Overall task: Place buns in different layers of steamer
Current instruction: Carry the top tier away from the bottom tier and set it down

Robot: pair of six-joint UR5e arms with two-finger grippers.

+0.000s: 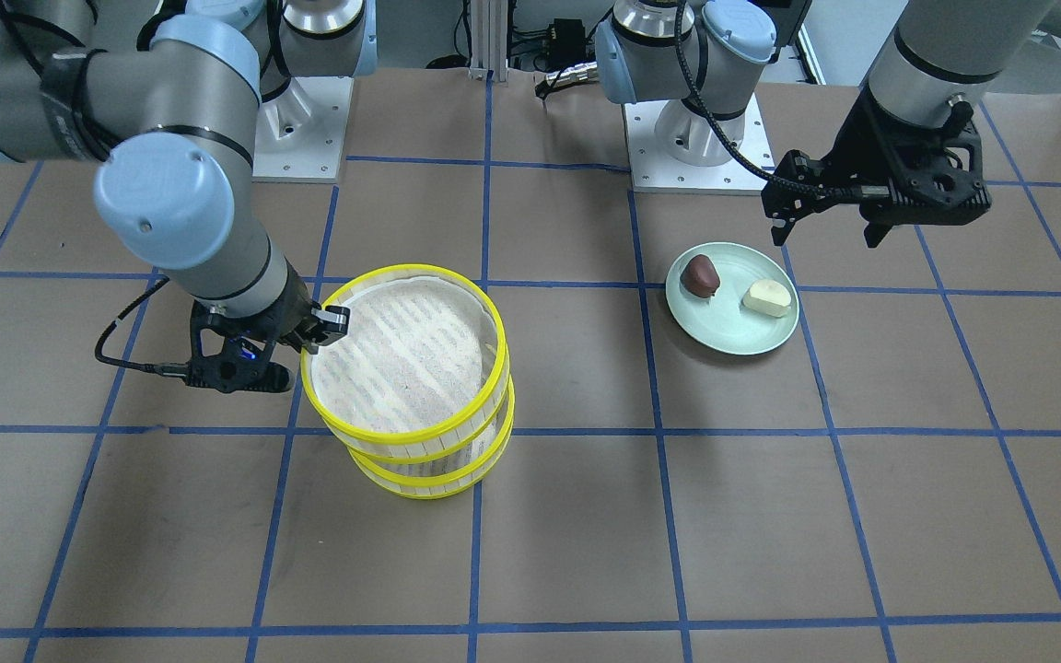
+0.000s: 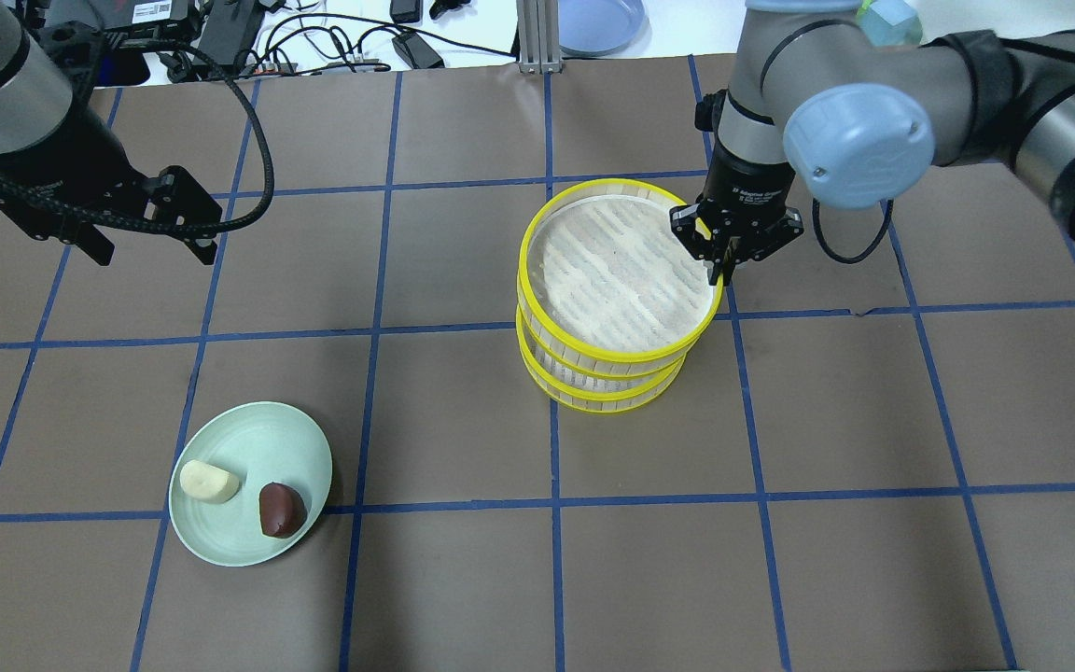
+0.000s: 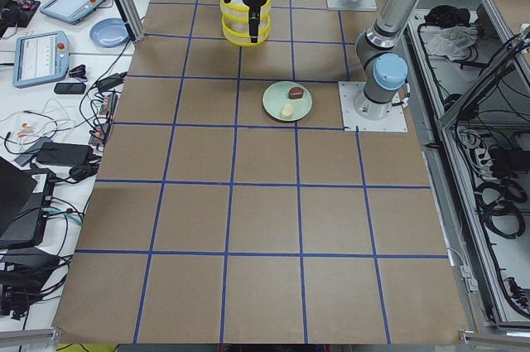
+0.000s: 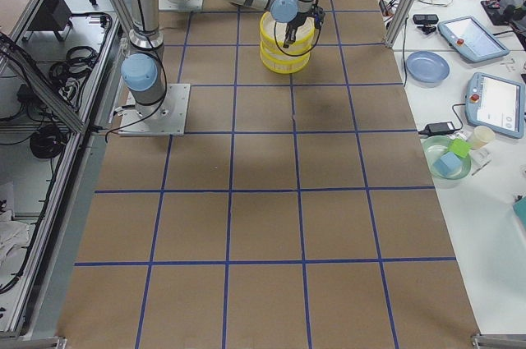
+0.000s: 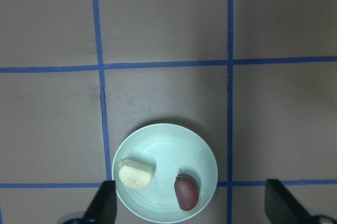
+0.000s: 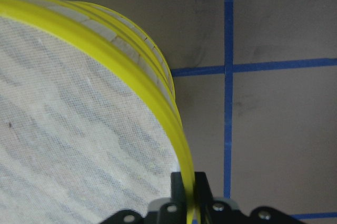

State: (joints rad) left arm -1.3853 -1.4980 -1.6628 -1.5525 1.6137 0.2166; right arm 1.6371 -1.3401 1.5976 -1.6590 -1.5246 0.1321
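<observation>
Steamer layers are stacked in the tabletop's right half, toward the far edge. The upper layer point(image 2: 612, 275) is set askew over the lower layer point(image 2: 605, 390) and seems tilted, though contact between them cannot be judged. A pale green plate point(image 2: 248, 439) is placed in the left half, nearer the robot's edge. The right gripper point(image 2: 718, 269) is clamped on the upper layer's yellow rim, one finger inside and one outside. The left gripper point(image 1: 825, 232) is held in the air roughly above the plate, jaws spread wide. On the plate the dark reddish-brown bun point(image 2: 281, 510) and the cream-yellow bun point(image 2: 209, 482) are laid side by side, apart, the cream one nearer the left edge
</observation>
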